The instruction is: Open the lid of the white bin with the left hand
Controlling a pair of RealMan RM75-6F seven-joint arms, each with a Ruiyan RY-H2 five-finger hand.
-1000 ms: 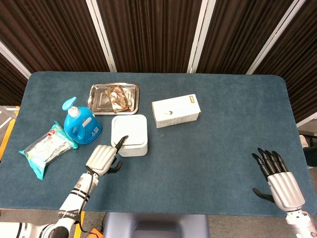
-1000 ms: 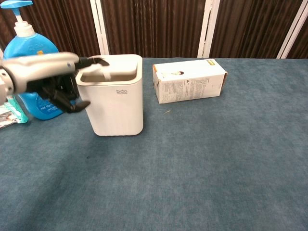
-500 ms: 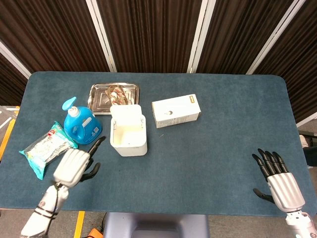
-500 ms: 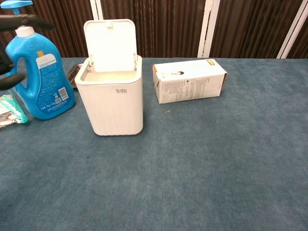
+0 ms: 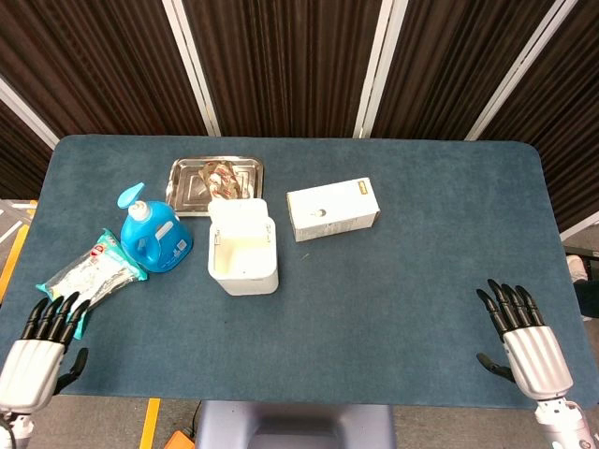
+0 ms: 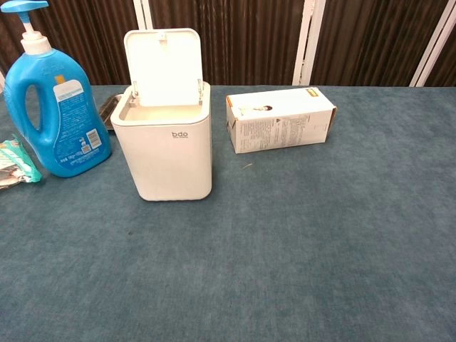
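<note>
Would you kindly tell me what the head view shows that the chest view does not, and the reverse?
Only the head view shows the left robot hand, the right robot hand and the whole metal tray. Only the chest view shows the bin's front logo. Both show the white bin with lid raised, blue bottle and white box.

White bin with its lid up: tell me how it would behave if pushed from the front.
The white bin is taller than wide, so a high push would probably tip it. It looks hollow and likely light, so a low push may slide it, though the carpeted table could drag. The raised lid might flap shut.
</note>
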